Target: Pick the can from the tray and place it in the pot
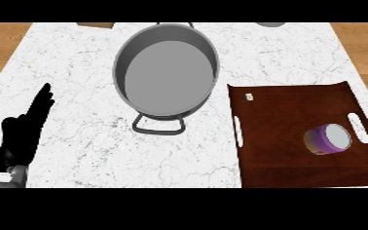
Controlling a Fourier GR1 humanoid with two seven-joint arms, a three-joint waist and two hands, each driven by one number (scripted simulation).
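Note:
A purple can (pixel 328 140) with a pale lid stands upright on the dark brown tray (pixel 287 126) at the right of the counter. The grey pot (pixel 167 70) stands left of the tray, with nothing inside and one handle pointing toward me. My left hand (pixel 25 129) rests at the far left edge, fingers straight and pointing up, far from both the pot and the can. My right hand does not show in the head view.
White marble counter (pixel 79 68) with wooden borders at both sides. A brown object (pixel 96 25) and a grey round object (pixel 270 24) peek in at the far edge. White handle slots mark the tray's left and right rims.

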